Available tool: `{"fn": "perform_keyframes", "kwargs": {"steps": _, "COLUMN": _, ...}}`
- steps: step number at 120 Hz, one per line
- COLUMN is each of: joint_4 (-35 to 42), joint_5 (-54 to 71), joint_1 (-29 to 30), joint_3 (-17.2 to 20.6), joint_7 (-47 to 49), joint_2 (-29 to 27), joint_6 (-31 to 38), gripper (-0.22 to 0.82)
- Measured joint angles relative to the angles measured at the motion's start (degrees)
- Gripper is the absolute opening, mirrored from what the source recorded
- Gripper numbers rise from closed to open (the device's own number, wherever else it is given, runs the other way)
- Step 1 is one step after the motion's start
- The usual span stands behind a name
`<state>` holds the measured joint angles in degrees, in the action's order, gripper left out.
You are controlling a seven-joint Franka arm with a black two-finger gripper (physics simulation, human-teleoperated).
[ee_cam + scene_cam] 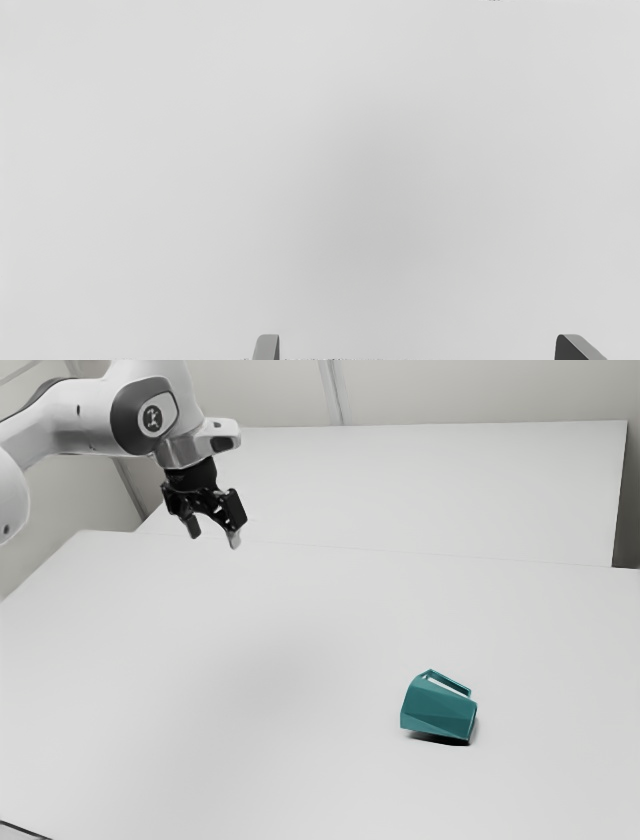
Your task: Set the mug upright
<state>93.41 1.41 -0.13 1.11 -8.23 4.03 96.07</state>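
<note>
Wants gripper (214, 540), open, empty, brought squarely over mug (438, 710), teal, side-lying, handle uppermost; closed evenly; mug turned base-down before release

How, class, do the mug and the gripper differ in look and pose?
The mug is teal; the gripper is mostly black. The mug lies on its side on the table; the gripper hangs above the table, pointing down. The mug has a single handle; the gripper has two jaws, standing apart. Neither touches the other.
</note>
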Motion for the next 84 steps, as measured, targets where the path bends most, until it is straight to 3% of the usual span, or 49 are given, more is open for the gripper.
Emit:
{"fn": "perform_keyframes", "kwargs": {"steps": 24, "joint_4": 0.61, "joint_5": 0.01, "joint_1": -0.62, "joint_3": -1.04, "joint_7": 1.49, "joint_2": -0.33, "joint_6": 0.75, "gripper": 0.6}}
{"fn": "perform_keyframes", "kwargs": {"steps": 35, "joint_4": 6.22, "joint_5": -0.67, "joint_1": -8.84, "joint_3": -7.47, "joint_7": 2.1, "joint_2": -2.81, "joint_6": 3.88, "gripper": 0.6}}
{"fn": "perform_keyframes", "kwargs": {"steps": 55, "joint_4": 21.11, "joint_5": -5.92, "joint_1": -14.93, "joint_3": -9.47, "joint_7": 3.01, "joint_2": -7.66, "joint_6": 15.43, "gripper": 0.6}}
{"fn": "perform_keyframes", "kwargs": {"steps": 65, "joint_4": 27.88, "joint_5": -8.1, "joint_1": -13.86, "joint_3": -9.53, "joint_7": 3.38, "joint_2": -10.16, "joint_6": 22.64, "gripper": 0.6}}
{"fn": "perform_keyframes", "kwargs": {"steps": 84, "joint_4": 31.72, "joint_5": -14.58, "joint_1": -13.3, "joint_3": -9.46, "joint_7": 3.88, "joint_2": -5.59, "joint_6": 36.14, "gripper": 0.6}}
